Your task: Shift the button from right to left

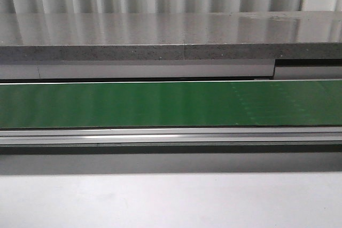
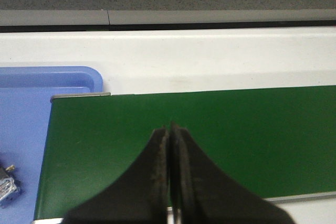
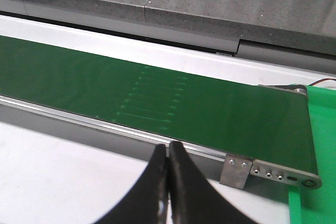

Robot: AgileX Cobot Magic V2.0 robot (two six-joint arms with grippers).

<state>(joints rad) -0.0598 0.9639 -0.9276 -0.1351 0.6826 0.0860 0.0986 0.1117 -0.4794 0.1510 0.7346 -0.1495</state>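
No button with a yellow-orange cap shows in any view. The green belt [image 1: 160, 104] runs across the front view and carries nothing. My left gripper [image 2: 170, 127] is shut and empty, its tips above the belt's left end [image 2: 220, 140]. My right gripper [image 3: 168, 145] is shut and empty, over the white table just in front of the belt's near rail, close to the belt's right end [image 3: 220, 108]. Neither gripper shows in the front view.
A blue tray [image 2: 31, 103] lies at the belt's left end, with a small grey-blue part [image 2: 7, 188] on it, cut off by the frame edge. A green tray [image 3: 321, 129] sits at the belt's right end. A metal bracket [image 3: 235, 170] is fixed to the near rail. A grey ledge [image 1: 160, 36] runs behind the belt.
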